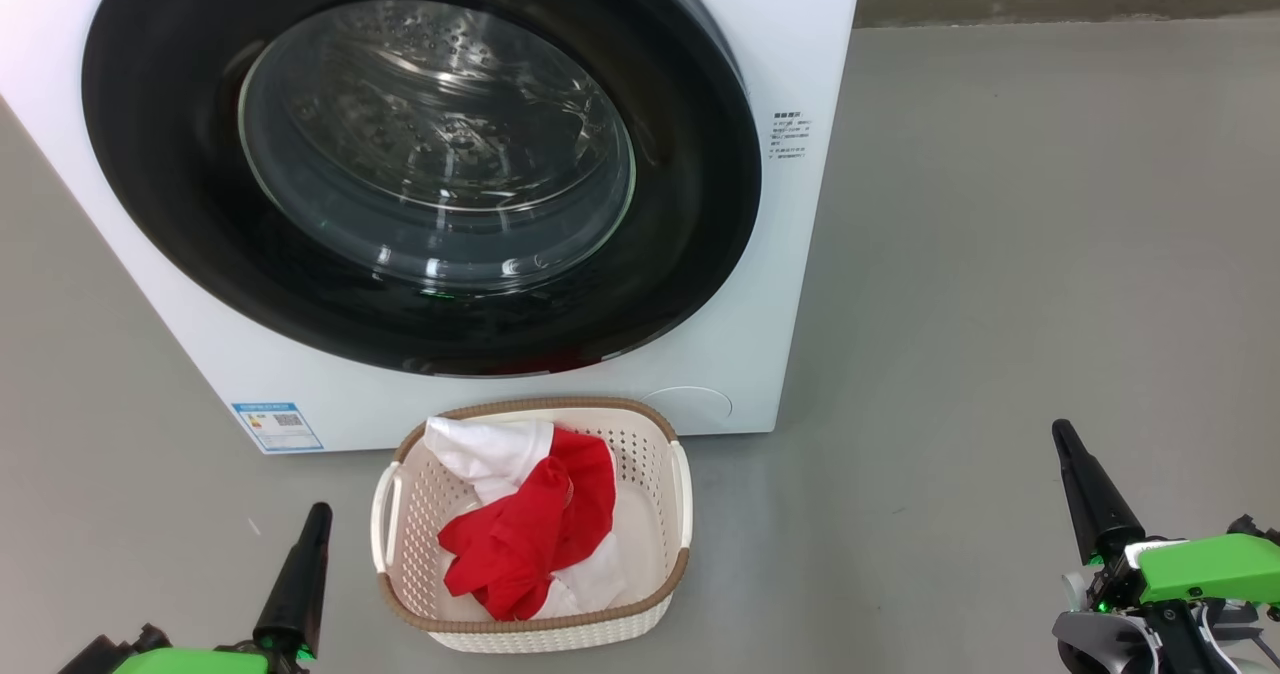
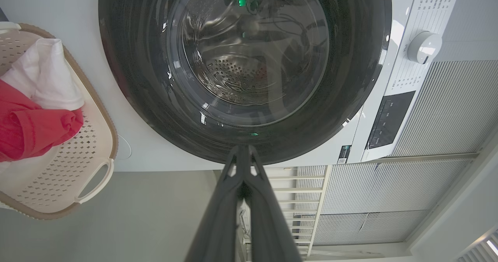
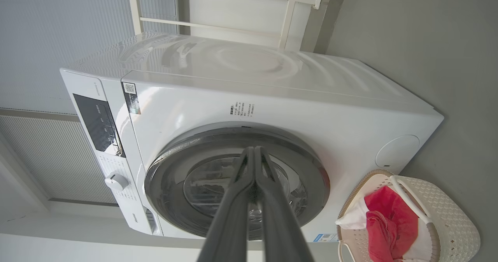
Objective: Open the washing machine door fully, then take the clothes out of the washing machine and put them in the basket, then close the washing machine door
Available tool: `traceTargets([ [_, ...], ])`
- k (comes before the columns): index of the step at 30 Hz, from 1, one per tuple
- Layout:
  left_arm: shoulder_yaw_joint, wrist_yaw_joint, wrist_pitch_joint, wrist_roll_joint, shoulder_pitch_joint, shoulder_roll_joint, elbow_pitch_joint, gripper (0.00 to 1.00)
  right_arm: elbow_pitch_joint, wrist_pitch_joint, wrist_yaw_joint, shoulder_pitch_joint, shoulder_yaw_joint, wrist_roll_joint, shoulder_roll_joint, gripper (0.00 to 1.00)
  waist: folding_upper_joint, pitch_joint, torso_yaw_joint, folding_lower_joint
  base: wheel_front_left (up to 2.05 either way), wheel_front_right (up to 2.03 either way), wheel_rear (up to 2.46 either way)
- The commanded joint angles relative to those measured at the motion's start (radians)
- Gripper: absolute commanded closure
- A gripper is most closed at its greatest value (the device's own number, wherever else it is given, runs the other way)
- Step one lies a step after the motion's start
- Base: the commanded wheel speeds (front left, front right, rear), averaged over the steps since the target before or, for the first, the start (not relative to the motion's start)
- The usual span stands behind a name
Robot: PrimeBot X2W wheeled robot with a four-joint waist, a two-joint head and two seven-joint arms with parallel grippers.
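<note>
The white washing machine (image 1: 790, 74) stands ahead with its round black-ringed door (image 1: 420, 164) shut flat against the front; through the glass I see the bare steel drum. The cream basket (image 1: 680, 474) sits on the floor just before it, holding the clothes: a red garment (image 1: 530, 534) over a white one (image 1: 490, 449). My left gripper (image 1: 318, 510) rests shut at the lower left, left of the basket. Low on the right, my right gripper (image 1: 1062, 432) is shut too, well away from the basket. Nothing sits between either pair of fingers. The same door (image 2: 245, 60) and basket (image 3: 447, 207) show in the wrist views.
Grey floor (image 1: 1050, 254) stretches to the right of the machine. A blue label (image 1: 278, 426) marks the washer's lower left corner, and a round cap (image 1: 690, 404) sits at its lower right. The control panel with its dial (image 2: 424, 46) appears in the left wrist view.
</note>
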Motion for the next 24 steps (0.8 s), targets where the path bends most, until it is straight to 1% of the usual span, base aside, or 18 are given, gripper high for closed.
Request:
traceTargets([
  [1,0.035,-0.007,0.003,-0.007,-0.039,0.011,-0.021,1.00,-0.030,0.006,-0.001,-0.042,0.017,0.000,-0.009,1.00,-0.0001,0.000,0.000,0.0000,0.00,0.00,0.00],
  [24,0.035,-0.007,0.003,-0.007,-0.039,0.011,-0.021,1.00,-0.030,0.006,-0.001,-0.042,0.017,0.000,-0.009,1.00,-0.0001,0.000,0.000,0.0000,0.00,0.00,0.00],
])
